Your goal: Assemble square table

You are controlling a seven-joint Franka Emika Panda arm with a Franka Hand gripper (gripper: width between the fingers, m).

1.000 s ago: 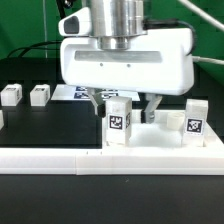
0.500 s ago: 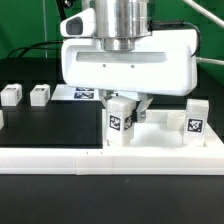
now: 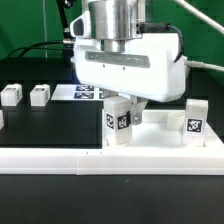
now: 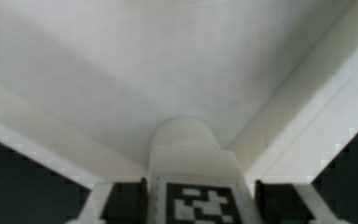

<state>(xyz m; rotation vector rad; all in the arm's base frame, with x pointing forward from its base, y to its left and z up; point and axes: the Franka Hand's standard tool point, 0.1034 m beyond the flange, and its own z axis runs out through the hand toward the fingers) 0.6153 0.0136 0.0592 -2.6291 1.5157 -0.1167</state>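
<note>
The square table top is a white tray lying at the exterior view's right. One white tagged leg stands upright at its near left corner. My gripper is shut on this leg from above, its body turned at an angle. In the wrist view the leg with its tag sits between my fingers, over the white top. A second leg stands at the top's right corner. Two loose legs lie on the black table at the left.
The long white L-shaped rail runs along the front edge of the white top. The marker board lies flat behind my gripper. A dark mat covers the table left of the top.
My gripper has turned about its vertical axis, and the held leg has turned with it, its right-hand tag now facing more toward the exterior camera. Nothing else has moved.
</note>
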